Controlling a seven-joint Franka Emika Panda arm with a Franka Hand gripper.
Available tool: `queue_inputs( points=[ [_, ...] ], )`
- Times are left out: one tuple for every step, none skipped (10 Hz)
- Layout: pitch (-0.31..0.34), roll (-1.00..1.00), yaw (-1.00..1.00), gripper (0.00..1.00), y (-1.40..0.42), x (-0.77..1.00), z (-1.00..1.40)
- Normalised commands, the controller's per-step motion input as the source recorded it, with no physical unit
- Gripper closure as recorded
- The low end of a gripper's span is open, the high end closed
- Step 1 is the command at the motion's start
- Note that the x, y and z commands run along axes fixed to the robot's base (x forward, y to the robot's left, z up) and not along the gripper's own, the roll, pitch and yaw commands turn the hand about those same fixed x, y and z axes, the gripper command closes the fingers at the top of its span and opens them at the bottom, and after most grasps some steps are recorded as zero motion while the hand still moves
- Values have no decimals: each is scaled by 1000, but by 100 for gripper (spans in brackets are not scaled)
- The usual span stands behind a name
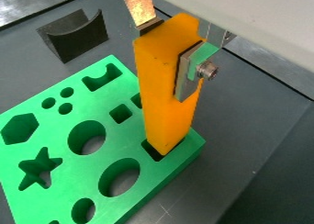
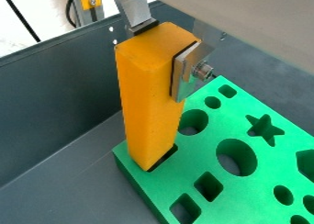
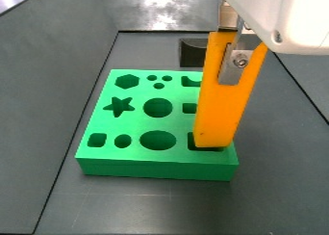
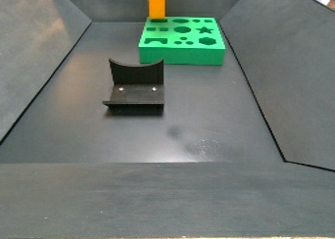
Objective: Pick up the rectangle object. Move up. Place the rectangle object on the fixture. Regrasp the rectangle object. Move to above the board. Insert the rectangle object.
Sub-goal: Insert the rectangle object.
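One long orange-yellow rectangle object [image 3: 221, 90] with plain smooth faces stands dead upright, long axis vertical, its bottom end just above a slot at the corner of the green board [image 3: 129, 152]. Gripper [image 1: 166, 51] is clamped on its upper part, silver fingers [image 1: 193, 67] flat against opposite faces. Dark fixture [image 4: 133, 86] sits apart from the board on the floor.

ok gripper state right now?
Gripper: shut on the rectangle object, upright with its lower end just above a slot at the board edge.
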Motion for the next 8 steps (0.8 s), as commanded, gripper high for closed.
queue_inputs(
  points=[
    [0, 59, 0, 100, -26, 100, -51],
    [0, 0, 0, 100, 0, 37, 0],
    [0, 13, 0, 100, 0, 0, -26],
    [0, 67, 0, 100, -17, 0, -146],
    [0, 87, 0, 100, -40, 29, -191],
    [0, 81, 0, 100, -43, 40, -240],
    [0, 76, 0, 100, -37, 43, -249],
    [0, 70, 0, 100, -14, 40, -249]
  ],
)
